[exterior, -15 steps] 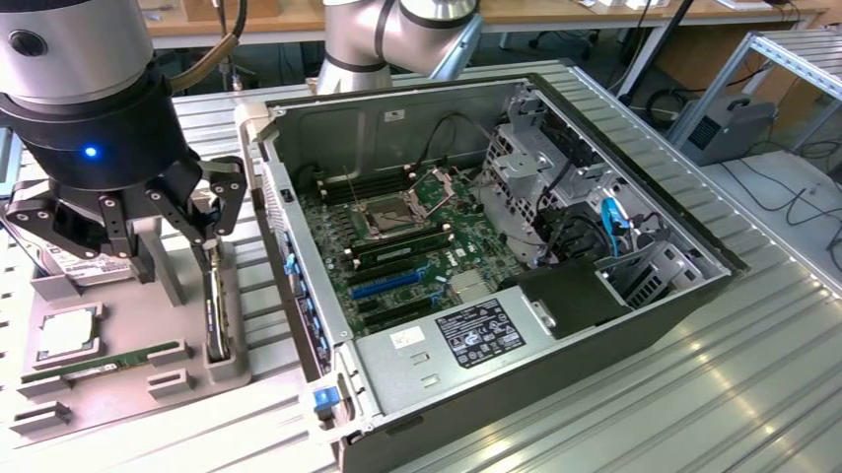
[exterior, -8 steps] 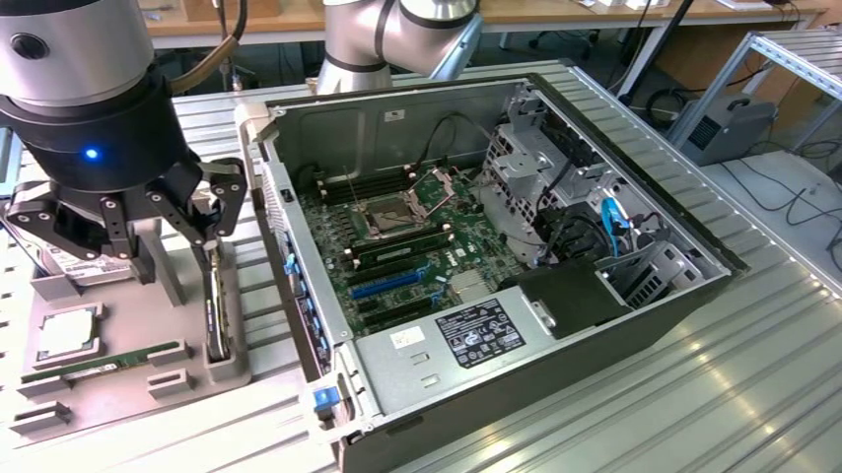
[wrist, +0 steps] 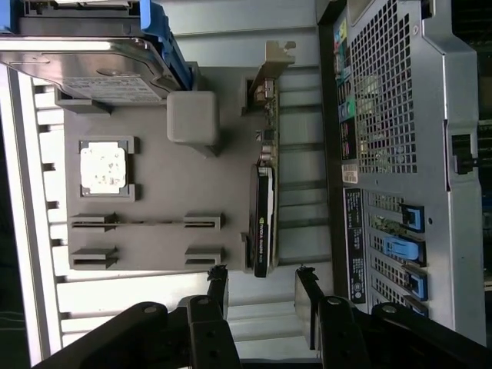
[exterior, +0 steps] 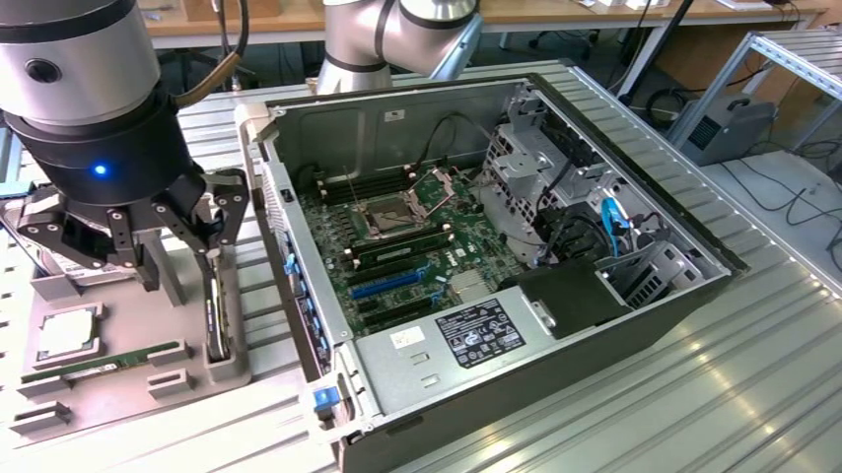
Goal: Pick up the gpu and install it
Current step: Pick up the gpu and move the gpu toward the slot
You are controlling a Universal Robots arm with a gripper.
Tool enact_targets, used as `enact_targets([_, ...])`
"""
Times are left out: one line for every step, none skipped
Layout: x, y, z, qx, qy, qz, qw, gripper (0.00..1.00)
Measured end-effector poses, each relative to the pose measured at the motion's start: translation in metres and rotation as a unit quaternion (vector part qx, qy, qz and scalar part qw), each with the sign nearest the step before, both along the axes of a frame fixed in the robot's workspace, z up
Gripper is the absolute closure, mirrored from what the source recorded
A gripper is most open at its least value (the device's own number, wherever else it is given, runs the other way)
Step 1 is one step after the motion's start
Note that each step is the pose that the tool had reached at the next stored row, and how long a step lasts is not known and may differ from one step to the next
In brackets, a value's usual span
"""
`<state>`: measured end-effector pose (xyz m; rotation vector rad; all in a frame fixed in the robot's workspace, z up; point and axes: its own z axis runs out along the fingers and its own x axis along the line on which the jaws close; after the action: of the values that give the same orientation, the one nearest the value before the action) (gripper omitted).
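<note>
The gpu (wrist: 264, 211) is a thin black card standing on edge in a slot of the grey parts tray (wrist: 169, 192), with its silver bracket (wrist: 270, 65) at the end away from my fingers. In the exterior view the gpu (exterior: 217, 315) runs along the tray's side nearest the computer case. My gripper (wrist: 261, 290) hangs open above the tray, and its two black fingers (wrist: 219, 286) straddle the line of the card just off its near end, without touching it. From outside, the gripper (exterior: 165, 246) hovers over the tray's back part.
The tray also carries a silver hard drive (wrist: 84, 65), a processor chip (wrist: 104, 167) and a green memory stick (exterior: 99, 363). The opened computer case (exterior: 658, 296) lies beside it with the motherboard and a blue slot (exterior: 388, 283) exposed. Its rear panel (wrist: 400, 154) stands close to the card.
</note>
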<state>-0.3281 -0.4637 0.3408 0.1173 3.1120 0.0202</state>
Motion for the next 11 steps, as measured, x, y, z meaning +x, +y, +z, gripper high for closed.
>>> enact_targets([0.0007, 0.0, -0.0059, 0.0001, -0.0001, 0.0, 1.0, 0.52])
enact_targets([0.0008, 0.0, -0.006, 0.0, 0.0, 0.0, 1.0, 0.52])
enact_targets([0.0009, 0.0, -0.006, 0.0, 0.0, 0.0, 1.0, 0.52])
enact_targets([0.0011, 0.0, -0.0062, 0.0, 0.0, 0.0, 1.0, 0.52])
enact_targets([0.0014, 0.0, -0.0063, 0.0, 0.0, 0.0, 1.0, 0.52])
enact_targets([0.0017, 0.0, -0.0064, 0.0, 0.0, 0.0, 1.0, 0.52])
enact_targets([0.0019, 0.0, -0.0065, 0.0, 0.0, 0.0, 1.0, 0.52])
enact_targets([0.0028, 0.0, -0.0069, 0.0, 0.0, 0.0, 1.0, 0.52])
enact_targets([0.0038, 0.0, -0.0074, 0.0, 0.0, 0.0, 1.0, 0.52])
enact_targets([0.0039, 0.0, -0.0075, 0.0, 0.0, 0.0, 1.0, 0.52])
enact_targets([0.0041, 0.0, -0.0076, 0.0, 0.0, 0.0, 1.0, 0.52])
